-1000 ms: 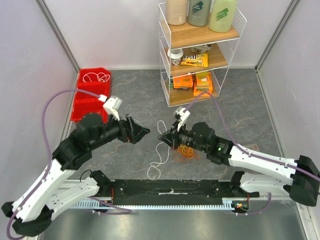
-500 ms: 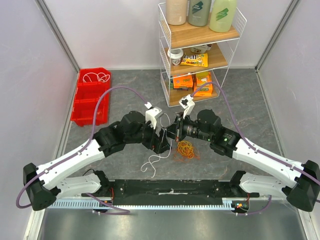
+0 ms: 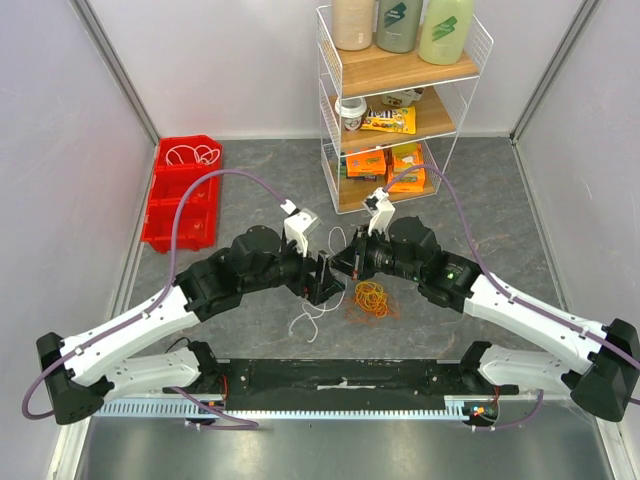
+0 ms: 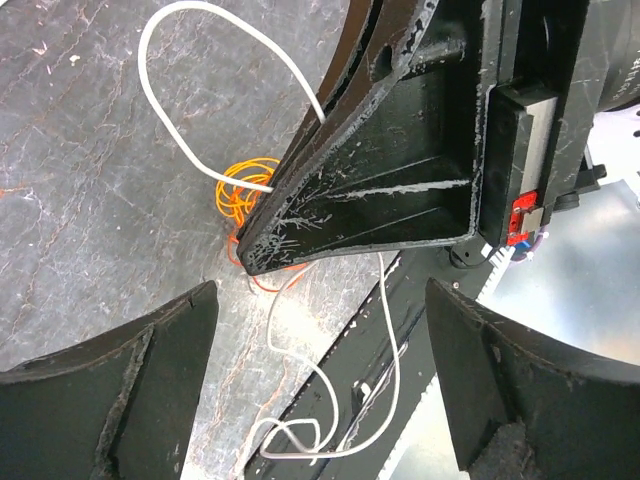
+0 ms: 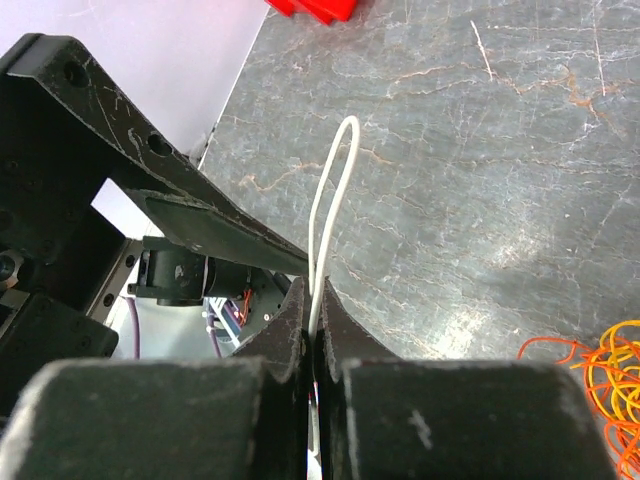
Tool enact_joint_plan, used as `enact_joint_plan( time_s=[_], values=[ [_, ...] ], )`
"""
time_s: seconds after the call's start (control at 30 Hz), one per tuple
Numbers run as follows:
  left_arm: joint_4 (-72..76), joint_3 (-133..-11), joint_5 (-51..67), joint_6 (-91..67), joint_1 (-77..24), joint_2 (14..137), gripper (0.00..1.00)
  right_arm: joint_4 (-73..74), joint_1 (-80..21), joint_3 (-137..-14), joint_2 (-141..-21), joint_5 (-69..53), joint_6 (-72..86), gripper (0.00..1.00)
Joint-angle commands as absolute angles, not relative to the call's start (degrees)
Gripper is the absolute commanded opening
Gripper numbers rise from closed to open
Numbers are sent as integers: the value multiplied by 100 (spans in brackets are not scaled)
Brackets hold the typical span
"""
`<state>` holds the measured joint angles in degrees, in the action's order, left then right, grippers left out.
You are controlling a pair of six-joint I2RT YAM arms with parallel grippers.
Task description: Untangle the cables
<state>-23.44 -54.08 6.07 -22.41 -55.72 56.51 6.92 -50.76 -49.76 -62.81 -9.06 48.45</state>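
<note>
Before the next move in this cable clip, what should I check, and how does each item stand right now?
1. Hold: right gripper jaws shut on white cable: ok.
2. Readiness: left gripper jaws open: ok.
3. White cable inside the left jaws' gap: cannot tell; a strand crosses it in the left wrist view, depth unclear.
4. White cable free of orange cable: cannot tell; they overlap in the left wrist view.
5. Clearance between grippers: not ok; they nearly touch.

A white cable [image 5: 352, 121] loops from the pinching right hand [image 5: 315, 320], beside orange coil [image 3: 372, 297].
</note>
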Motion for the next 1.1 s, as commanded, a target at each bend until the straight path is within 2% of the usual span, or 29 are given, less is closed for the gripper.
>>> enact_joint_plan(
  time_s=[0.0, 0.17, 0.33, 0.53, 0.63, 0.83, 0.97, 1.07],
  values=[
    [-2022, -5440, 536, -2258, -5590, 5590, 91, 738, -5071, -5335, -6258, -721, 4834, 0],
    [-2083, -5625, 326, -2320, -5695, 6020, 92, 703, -5071, -5414, -6214, -800, 4904, 0],
    [-2048, -5713, 26, -2189, -5994, 6196, 85, 694, -5071, -5440, -6205, -809, 4948, 0],
    [-2215, -5757, -746, -2180, -6319, 6197, 50, 756, -5071, -5361, -6126, -598, 4939, 0],
    [-2215, -5704, -949, -2197, -6442, 6126, 45, 782, -5071, -5361, -6135, -571, 4948, 0],
    [-2232, -5809, -993, -2223, -6477, 6170, 24, 773, -5071, -5361, -6091, -510, 4983, 0],
    [-2267, -5818, -1011, -2215, -6477, 6144, 22, 861, -5071, -5326, -6047, -440, 4957, 0],
    [-2355, -5818, -1028, -2259, -6469, 6109, 32, 853, -5071, -5326, -6029, -475, 4966, 0]
  ],
)
